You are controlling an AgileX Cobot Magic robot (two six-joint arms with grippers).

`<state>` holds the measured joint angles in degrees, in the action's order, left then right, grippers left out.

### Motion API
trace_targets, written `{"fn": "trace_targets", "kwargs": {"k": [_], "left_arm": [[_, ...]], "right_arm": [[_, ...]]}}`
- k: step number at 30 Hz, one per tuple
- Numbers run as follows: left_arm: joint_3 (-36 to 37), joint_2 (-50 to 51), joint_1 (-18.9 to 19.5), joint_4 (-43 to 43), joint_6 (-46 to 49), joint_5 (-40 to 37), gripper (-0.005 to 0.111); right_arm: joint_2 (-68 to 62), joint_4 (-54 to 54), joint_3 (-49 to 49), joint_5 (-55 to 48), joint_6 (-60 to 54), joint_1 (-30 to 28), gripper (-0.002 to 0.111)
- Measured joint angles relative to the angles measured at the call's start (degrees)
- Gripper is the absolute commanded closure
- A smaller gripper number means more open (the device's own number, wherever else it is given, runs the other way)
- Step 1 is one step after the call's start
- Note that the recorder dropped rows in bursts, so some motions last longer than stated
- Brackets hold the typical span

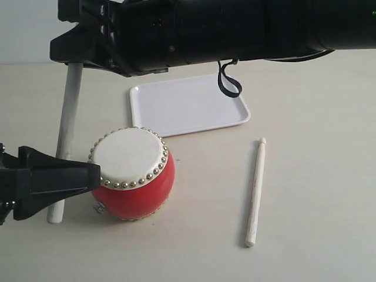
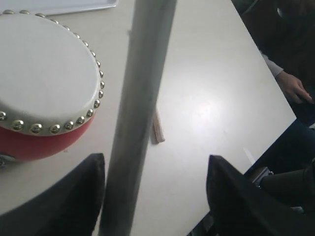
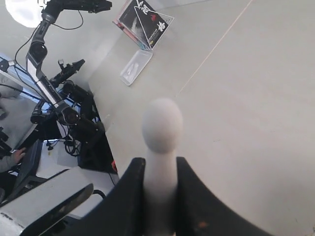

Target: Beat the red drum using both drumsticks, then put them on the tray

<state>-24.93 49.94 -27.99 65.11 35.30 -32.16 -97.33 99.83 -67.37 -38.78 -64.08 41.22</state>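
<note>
The red drum (image 1: 134,182) with its cream skin and gold studs stands on the table, also close in the left wrist view (image 2: 44,83). My right gripper (image 1: 79,56) reaches across from the right and is shut on one drumstick (image 1: 63,141) near its bead tip (image 3: 162,123). That stick hangs steeply down just left of the drum. My left gripper (image 1: 91,176) is open around this stick (image 2: 138,123). The stick lies close to one finger (image 2: 81,196) and far from the other. A second drumstick (image 1: 255,191) lies on the table right of the drum. Behind the drum lies the white tray (image 1: 188,103).
The right arm's black body (image 1: 235,29) spans the top of the exterior view above the tray, with a cable loop (image 1: 228,82) hanging over it. A person's hand (image 2: 295,88) shows past the table edge. Stands and other equipment (image 3: 59,98) are beyond the table.
</note>
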Motion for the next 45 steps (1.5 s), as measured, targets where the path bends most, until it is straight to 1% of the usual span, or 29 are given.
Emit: {"fn": "trace_targets", "kwargs": {"k": [2, 3, 4, 5, 7, 9, 11, 15, 16, 18, 20, 22, 24, 25, 27, 29, 34, 36, 38, 42, 45], "left_arm": [[0.0, 0.0, 0.0, -0.1, 0.0, 0.1, 0.048], [0.0, 0.0, 0.0, -0.1, 0.0, 0.2, 0.051], [0.0, 0.0, 0.0, -0.1, 0.0, 0.2, 0.054], [0.0, 0.0, 0.0, -0.1, 0.0, 0.2, 0.061], [0.0, 0.0, 0.0, -0.2, -0.4, 0.2, 0.070], [0.0, 0.0, 0.0, -0.3, -0.4, 0.2, 0.074], [0.0, 0.0, 0.0, -0.3, -0.6, 0.2, 0.073], [0.0, 0.0, 0.0, -0.3, -0.8, 0.2, 0.064], [0.0, 0.0, 0.0, -0.3, -0.8, 0.2, 0.063], [0.0, 0.0, 0.0, -0.3, -0.8, 0.1, 0.064], [0.0, 0.0, 0.0, -0.3, -0.8, -0.2, 0.072], [0.0, 0.0, 0.0, -0.3, -0.9, -0.8, 0.084], [0.0, 0.0, 0.0, -0.3, -0.9, -1.1, 0.100], [0.0, 0.1, 0.0, -0.4, -0.9, -1.2, 0.106], [-0.1, 0.1, 0.0, -0.5, -0.4, -1.5, 0.107], [-0.1, 0.1, 0.0, -0.5, -0.1, -1.5, 0.107], [-0.1, 0.1, 0.0, -0.8, 0.0, -1.3, 0.107], [-0.1, 0.1, 0.0, -0.8, 0.0, 0.0, 0.107], [-0.1, 0.1, 0.0, -0.8, 0.0, 1.5, 0.107], [-0.1, 0.1, 0.0, -0.8, 0.1, 2.8, 0.107], [-0.1, 0.1, 0.0, -1.0, 0.4, 4.3, 0.107]], "right_arm": [[0.0, 0.0, -0.1, 0.0, 0.0, 0.0, 0.108], [0.0, 0.0, -0.1, 0.0, 0.0, 0.0, 0.108], [0.0, 0.0, -0.1, -0.1, 0.0, 0.0, 0.108], [0.0, 0.0, -0.1, -0.1, 0.0, 0.0, 0.108], [0.0, 0.0, -0.1, -0.3, 0.0, 0.0, 0.108], [0.0, 0.0, -0.1, -1.5, 0.0, 0.0, 0.108], [0.0, 0.0, -0.1, -2.5, 0.0, 0.0, 0.108], [0.0, 0.0, -0.1, -3.2, 0.0, 0.0, 0.108], [0.0, 0.0, -0.1, -3.2, 0.0, 0.0, 0.108], [0.0, 0.0, -0.1, -3.2, 0.0, 0.0, 0.108], [0.0, 0.0, -0.1, -3.2, 0.0, 0.0, 0.108], [0.0, 0.0, -0.1, -3.2, 0.0, 0.0, 0.108], [0.0, 0.0, -0.1, -3.5, 0.0, 0.0, 0.108], [0.0, 0.1, -0.1, -3.6, 0.1, 0.0, 0.108], [0.0, 0.3, -0.1, -3.7, 0.5, 0.0, 0.107], [0.0, 0.3, -0.1, -3.7, 0.8, 0.0, 0.103], [0.1, -1.8, -0.1, -2.8, 3.7, 0.0, 0.079], [0.5, -3.5, -0.1, -2.4, 4.1, 0.0, 0.069], [1.6, -4.5, -0.1, -1.5, 4.3, 0.0, 0.063], [5.6, -6.0, -0.1, 0.9, 5.6, -0.4, 0.061], [9.5, -10.2, -0.1, 3.0, 10.0, -1.7, 0.061]]}}
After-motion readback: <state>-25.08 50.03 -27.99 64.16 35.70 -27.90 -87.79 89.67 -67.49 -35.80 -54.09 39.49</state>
